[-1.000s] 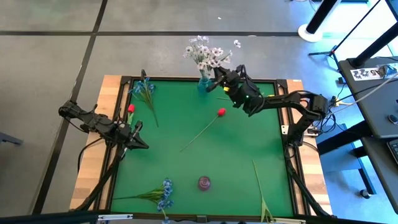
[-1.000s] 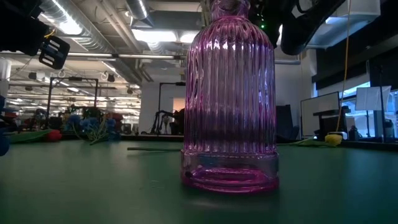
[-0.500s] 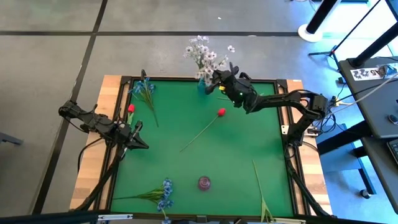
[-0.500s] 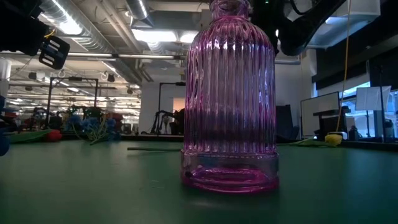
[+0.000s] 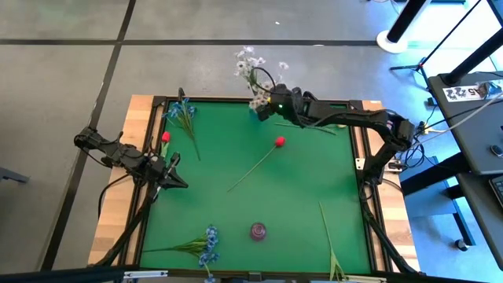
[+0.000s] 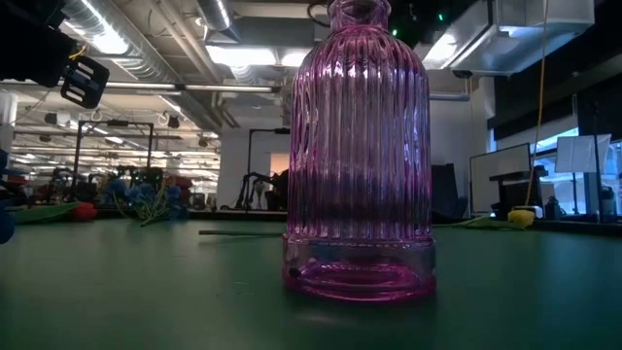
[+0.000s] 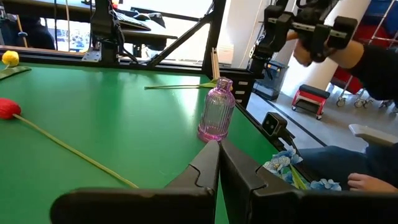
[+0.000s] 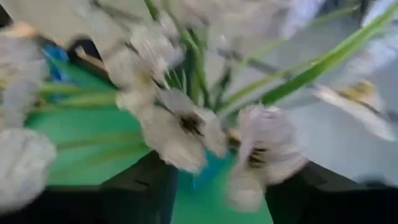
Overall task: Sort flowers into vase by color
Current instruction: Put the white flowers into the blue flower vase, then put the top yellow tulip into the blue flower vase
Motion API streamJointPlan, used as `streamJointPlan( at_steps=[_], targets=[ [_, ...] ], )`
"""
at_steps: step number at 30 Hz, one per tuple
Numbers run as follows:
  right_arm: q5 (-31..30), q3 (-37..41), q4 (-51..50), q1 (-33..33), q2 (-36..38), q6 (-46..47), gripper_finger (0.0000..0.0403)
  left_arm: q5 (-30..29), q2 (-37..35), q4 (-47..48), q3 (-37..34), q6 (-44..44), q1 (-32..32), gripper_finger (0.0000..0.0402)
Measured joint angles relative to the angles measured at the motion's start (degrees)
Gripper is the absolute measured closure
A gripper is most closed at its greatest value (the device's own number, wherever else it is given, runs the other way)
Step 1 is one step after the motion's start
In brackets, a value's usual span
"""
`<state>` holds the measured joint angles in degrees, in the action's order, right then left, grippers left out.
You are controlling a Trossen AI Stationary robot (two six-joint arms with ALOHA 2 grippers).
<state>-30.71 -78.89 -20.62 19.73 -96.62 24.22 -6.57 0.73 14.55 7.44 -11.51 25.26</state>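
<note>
White flower sprigs (image 5: 253,72) stand in a small blue vase (image 5: 257,108) at the table's far edge. My right gripper (image 5: 267,104) is right beside that vase, open, and blossoms (image 8: 180,127) fill the gap between its fingers. A red flower (image 5: 278,141) lies on the green mat mid-table, its stem slanting toward the near left. A ribbed pink vase (image 5: 258,231) stands upright near the front edge. My left gripper (image 5: 179,183) waits shut at the table's left side, holding nothing. My right gripper (image 8: 224,186) reaches slanting down from the table's right toward the white sprigs just above the blue vase (image 8: 208,171). The blossoms partly hide the stems and the finger pads, so I cannot tell whether a finger touches them.
Blue flowers lie at the far left corner (image 5: 182,112) and at the near left (image 5: 206,245). A second red bud (image 5: 166,136) rests at the left edge. A yellow flower's stem (image 5: 328,232) lies near right. A person's hand (image 7: 364,181) shows beyond the table.
My right gripper has come down beside the blue vase. The white sprigs have drawn together and shifted a little toward the near side above the vase.
</note>
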Motion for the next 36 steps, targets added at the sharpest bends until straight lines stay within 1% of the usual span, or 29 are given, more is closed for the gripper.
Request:
streamJointPlan(
  at_steps=[3,6,10,14,15,17,19,21,23,25,28,31,34,36],
  targets=[
    [1.5,-5.2,-13.4,-0.3,0.0,6.5,0.0179,0.0,0.0,0.0,0.0,0.0,0.0,0.0392],
    [0.1,-7.6,-22.1,-1.7,0.2,14.3,0.0169,0.0,0.0,0.0,0.0,0.0,0.0,0.0392],
    [-4.0,-7.6,-32.7,-4.2,0.8,25.0,0.0167,0.0,0.0,0.0,0.0,0.0,0.0,0.0392],
    [-6.3,-6.6,-48.2,-5.6,0.8,39.7,0.0167,0.0,0.0,0.0,0.0,0.0,0.0,0.0392],
    [-5.9,-5.3,-50.4,-5.5,0.9,43.2,0.0166,0.0,0.0,0.0,0.0,0.0,0.0,0.0392],
    [-2.5,-1.9,-53.4,-5.0,0.9,48.2,0.0166,0.0,0.0,0.0,0.0,0.0,0.0,0.0392],
    [1.1,2.5,-53.3,-3.5,1.2,51.3,0.0166,0.0,0.0,0.0,0.0,0.0,0.0,0.0392],
    [3.8,7.6,-50.2,-1.2,1.4,53.6,0.0166,0.0,0.0,0.0,0.0,0.0,0.0,0.0392],
    [6.2,12.8,-45.3,1.8,1.3,55.3,0.0166,0.0,0.0,0.0,0.0,0.0,0.0,0.0392],
    [7.8,17.7,-38.0,5.1,1.3,57.6,0.0166,0.0,0.0,0.0,0.0,0.0,0.0,0.0392],
    [7.7,23.0,-27.5,10.4,1.2,60.0,0.0166,0.0,0.0,0.0,0.0,0.0,0.0,0.0392],
    [6.4,25.9,-19.0,14.5,1.2,62.5,0.0166,0.0,0.0,0.0,0.0,0.0,0.0,0.0392],
    [6.1,27.1,-16.4,16.9,1.2,66.6,0.0166,0.0,0.0,0.0,0.0,0.0,0.0,0.0392],
    [5.1,27.1,-16.3,17.9,1.1,68.6,0.0166,0.0,0.0,0.0,0.0,0.0,0.0,0.0392]
  ],
)
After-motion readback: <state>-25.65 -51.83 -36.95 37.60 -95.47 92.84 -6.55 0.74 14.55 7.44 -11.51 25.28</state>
